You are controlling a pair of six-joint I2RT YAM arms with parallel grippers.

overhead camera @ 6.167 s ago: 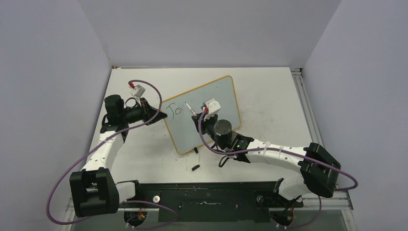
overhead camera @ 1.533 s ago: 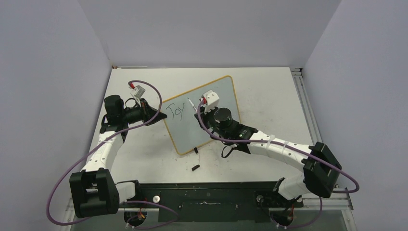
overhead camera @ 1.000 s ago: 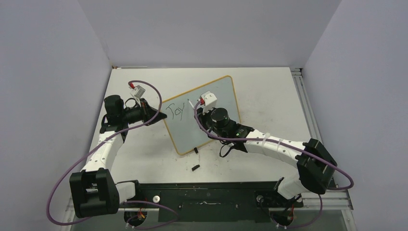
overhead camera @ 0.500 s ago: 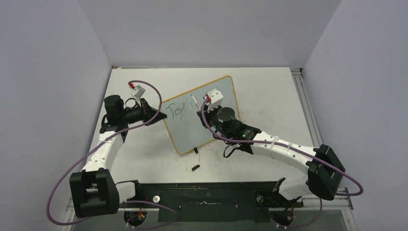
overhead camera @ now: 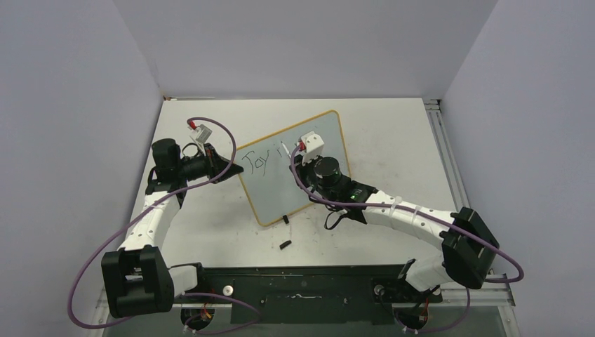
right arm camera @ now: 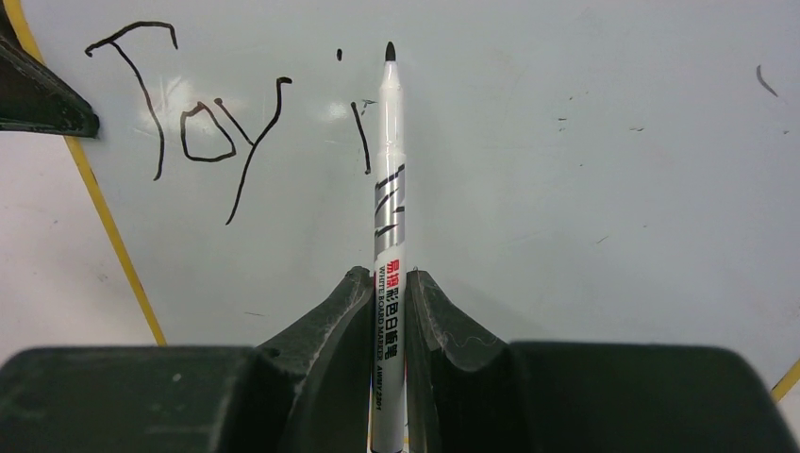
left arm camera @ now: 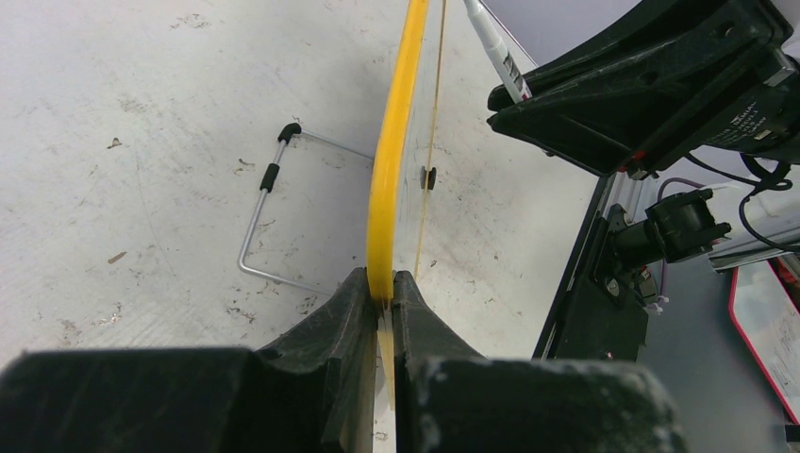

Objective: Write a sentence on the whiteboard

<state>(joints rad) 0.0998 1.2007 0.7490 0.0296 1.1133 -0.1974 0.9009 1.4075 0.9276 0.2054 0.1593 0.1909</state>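
Note:
The whiteboard [overhead camera: 281, 193], glossy with a yellow frame, stands tilted in mid-table. My left gripper [overhead camera: 230, 163] is shut on its left frame edge [left arm camera: 387, 189], both pads [left arm camera: 354, 293] pressed against the yellow rim. Of the sentence [right arm camera: 203, 123], "Joy" and a dotted "i" are written in black; it shows small in the top view [overhead camera: 258, 161]. My right gripper [right arm camera: 389, 278] is shut on a silver whiteboard marker [right arm camera: 389, 189]. Its black tip points at the board just right of the "i" dot. Whether the tip touches the board is unclear. The right gripper [overhead camera: 291, 158] is in front of the board's upper middle.
A small black marker cap [overhead camera: 284, 244] lies on the table in front of the board. A black clip foot [overhead camera: 286, 220] sits at the board's lower edge. A bent wire stand [left arm camera: 259, 217] lies behind the board. A metal rail [overhead camera: 449, 161] runs along the table's right side.
A short "i" stroke and its dot have appeared right of "Joy". The right wrist has shifted slightly right along the board. The left arm has not moved.

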